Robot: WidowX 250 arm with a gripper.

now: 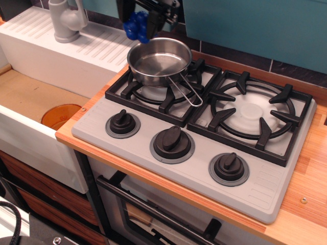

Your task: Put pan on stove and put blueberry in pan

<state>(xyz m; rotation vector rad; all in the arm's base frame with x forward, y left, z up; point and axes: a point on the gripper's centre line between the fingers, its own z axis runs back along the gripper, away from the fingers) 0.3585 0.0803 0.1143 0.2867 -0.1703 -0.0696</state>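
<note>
The shiny steel pan [159, 60] sits on the left burner grate of the grey stove [102, 133], its wire handle pointing toward the front right. My gripper [140, 23] comes in from the top edge and is shut on the blueberry [136, 26], a cluster of glossy dark-blue balls. It holds the blueberry in the air just above the pan's back left rim. Most of the gripper is cut off by the frame.
A white sink unit with a grey faucet [65, 20] stands left of the stove. An orange plate [60, 115] lies in the basin. Three black knobs [172, 143] line the stove front. The right burner [253, 113] is bare. A teal wall stands behind.
</note>
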